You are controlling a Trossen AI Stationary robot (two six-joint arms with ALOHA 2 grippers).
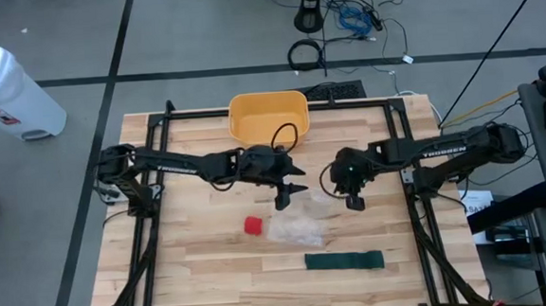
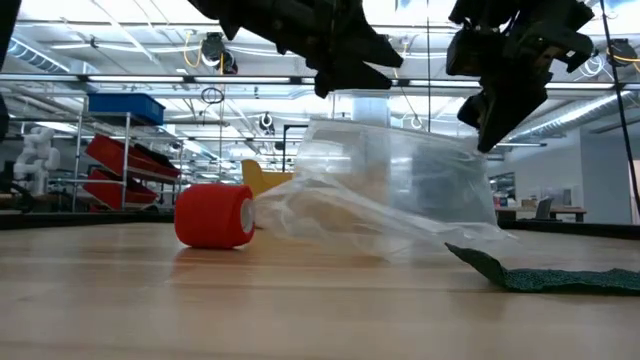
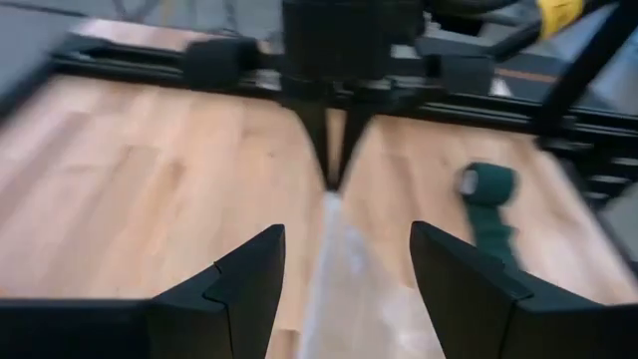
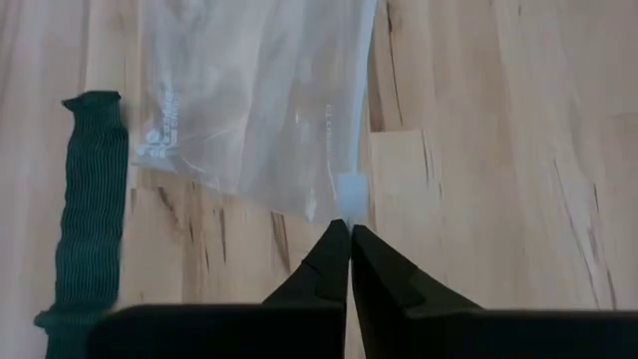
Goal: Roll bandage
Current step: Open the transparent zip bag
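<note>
green bandage (image 1: 344, 261) flat, in front of both fingers (seemingly untouched)

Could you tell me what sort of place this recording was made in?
Probably a robotics lab in a large industrial hall. Two arms work at a framed wooden table, loose cables lie on the grey floor, and the low view shows storage shelving and ceiling trusses behind.
</note>
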